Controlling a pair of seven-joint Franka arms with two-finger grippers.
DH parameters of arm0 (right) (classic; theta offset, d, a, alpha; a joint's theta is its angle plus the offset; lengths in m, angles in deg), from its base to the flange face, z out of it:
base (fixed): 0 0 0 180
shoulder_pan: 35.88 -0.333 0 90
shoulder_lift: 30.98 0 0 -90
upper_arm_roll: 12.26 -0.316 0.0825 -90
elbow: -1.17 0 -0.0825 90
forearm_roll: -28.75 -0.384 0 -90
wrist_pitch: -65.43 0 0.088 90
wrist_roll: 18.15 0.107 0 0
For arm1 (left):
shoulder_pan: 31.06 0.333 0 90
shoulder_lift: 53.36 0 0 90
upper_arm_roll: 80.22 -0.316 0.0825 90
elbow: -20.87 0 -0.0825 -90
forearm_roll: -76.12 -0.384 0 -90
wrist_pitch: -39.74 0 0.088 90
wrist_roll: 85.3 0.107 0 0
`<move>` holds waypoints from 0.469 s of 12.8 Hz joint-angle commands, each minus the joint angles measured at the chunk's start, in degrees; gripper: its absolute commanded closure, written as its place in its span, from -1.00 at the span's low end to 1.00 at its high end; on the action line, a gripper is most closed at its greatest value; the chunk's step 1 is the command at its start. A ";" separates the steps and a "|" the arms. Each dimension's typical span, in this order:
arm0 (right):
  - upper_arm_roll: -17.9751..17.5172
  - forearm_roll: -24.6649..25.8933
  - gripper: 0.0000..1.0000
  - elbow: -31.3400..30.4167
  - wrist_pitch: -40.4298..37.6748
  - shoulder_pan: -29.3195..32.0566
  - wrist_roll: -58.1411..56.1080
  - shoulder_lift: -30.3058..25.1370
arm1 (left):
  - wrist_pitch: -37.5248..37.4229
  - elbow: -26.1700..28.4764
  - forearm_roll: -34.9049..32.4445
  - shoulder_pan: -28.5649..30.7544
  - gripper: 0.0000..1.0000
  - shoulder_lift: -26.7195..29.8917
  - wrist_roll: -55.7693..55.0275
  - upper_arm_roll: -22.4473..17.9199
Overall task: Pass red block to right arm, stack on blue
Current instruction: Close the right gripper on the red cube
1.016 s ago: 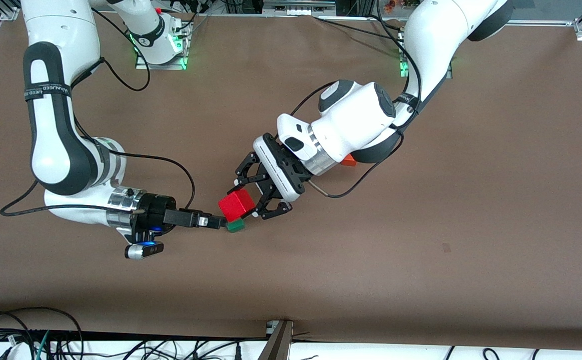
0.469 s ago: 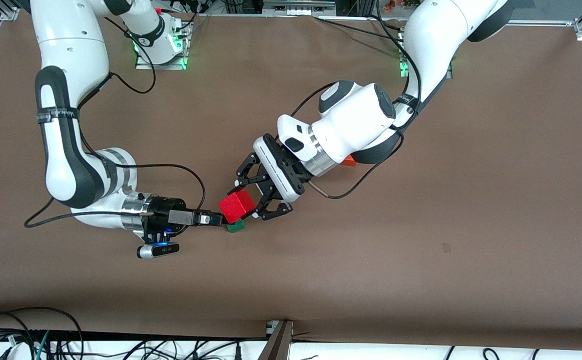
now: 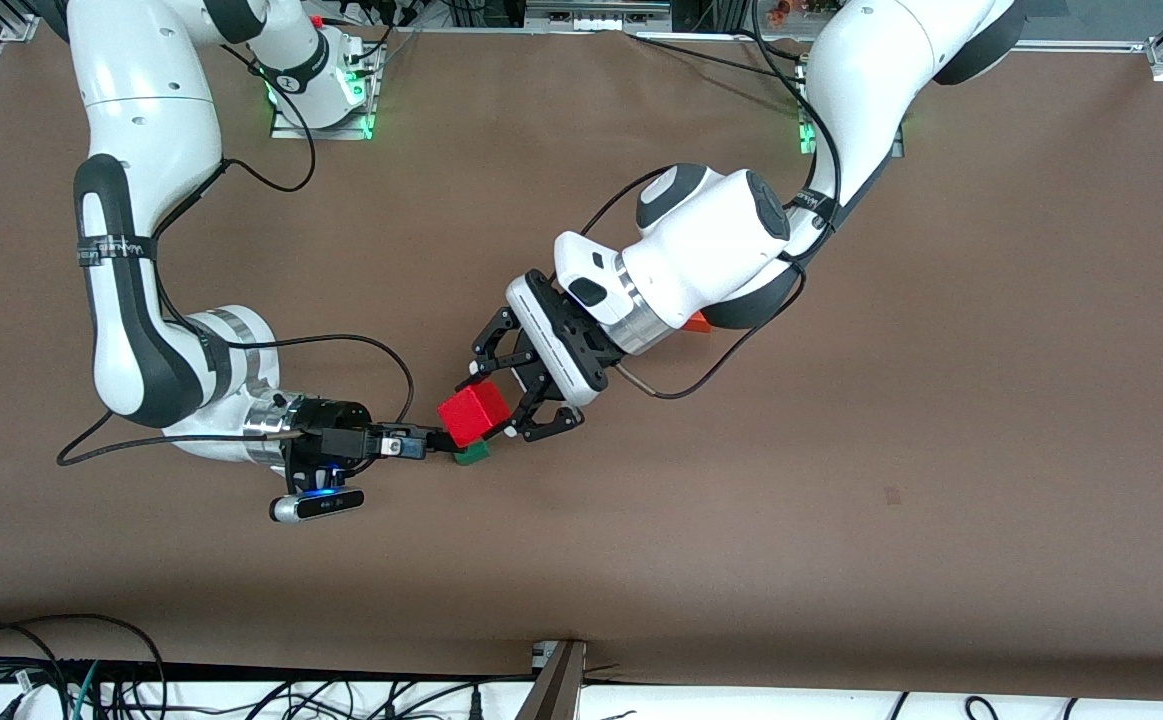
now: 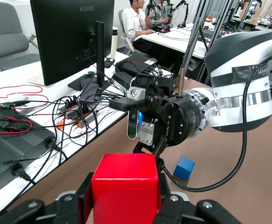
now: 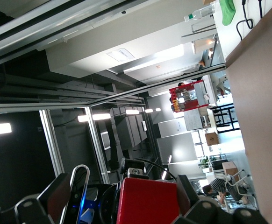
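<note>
My left gripper [image 3: 497,408] [image 4: 125,207] is shut on the red block [image 3: 474,412] [image 4: 124,186] and holds it in the air over a green cube [image 3: 472,453]. My right gripper [image 3: 429,440] [image 5: 122,199] lies level, pointing at the block from the right arm's end. It is open, with its fingertips reaching the block's side. The red block [image 5: 147,200] shows between its fingers [image 5: 56,196] in the right wrist view. The blue cube [image 4: 184,168] rests on the table below the right arm's wrist and is hidden in the front view.
An orange cube [image 3: 697,322] lies on the table, partly covered by the left arm's wrist. The brown table [image 3: 841,500] stretches wide toward the front camera and the left arm's end. Cables trail from both wrists.
My right hand has turned a little, keeping its open fingers at the red block. The left gripper and the block have stayed in place.
</note>
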 commanded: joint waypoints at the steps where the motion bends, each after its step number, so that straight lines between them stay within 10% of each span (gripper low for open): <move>1: -0.01 -3.39 -1.00 -2.01 -2.72 -0.36 -1.25 0.38 | -0.33 -2.52 1.97 -0.89 1.00 -1.61 2.51 -0.22; 6: -0.01 -4.89 -1.00 -2.10 -4.49 -1.15 -2.66 1.61 | -0.24 -2.70 2.06 -1.07 1.00 -1.79 2.60 -0.22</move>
